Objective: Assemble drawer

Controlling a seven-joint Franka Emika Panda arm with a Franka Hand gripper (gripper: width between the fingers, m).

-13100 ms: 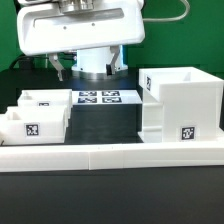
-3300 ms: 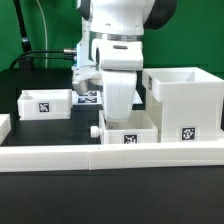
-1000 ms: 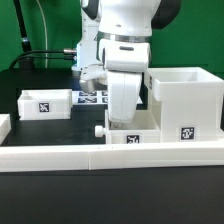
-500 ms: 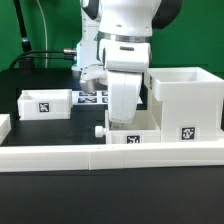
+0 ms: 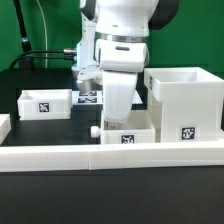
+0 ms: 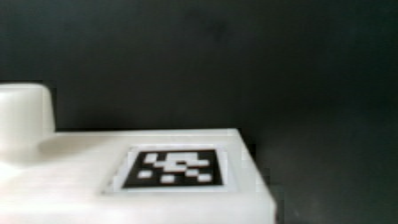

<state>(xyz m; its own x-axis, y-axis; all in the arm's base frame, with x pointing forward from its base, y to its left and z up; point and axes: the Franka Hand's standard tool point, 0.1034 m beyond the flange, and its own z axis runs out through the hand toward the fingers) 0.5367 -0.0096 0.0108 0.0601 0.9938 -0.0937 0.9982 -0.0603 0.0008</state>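
Note:
The tall white housing (image 5: pixel 185 100) stands at the exterior view's right, with a tag on its front. One knobbed tray (image 5: pixel 128 133) sits just left of it, behind the low wall, its knob (image 5: pixel 94 131) pointing left. My gripper (image 5: pixel 120 118) reaches down into this tray and appears shut on its wall; the fingertips are hidden. The wrist view shows this tray's tagged face (image 6: pixel 178 167) and knob (image 6: pixel 25 115) close up. The second tray (image 5: pixel 45 103) rests at the left.
A long low white wall (image 5: pixel 60 156) runs across the front. The marker board (image 5: pixel 90 97) lies on the black table behind the arm. A white part (image 5: pixel 3 125) shows at the left edge.
The arm and the tray under it have shifted slightly to the exterior view's left since a second ago. Much earlier, the arm was raised and both trays were at the left.

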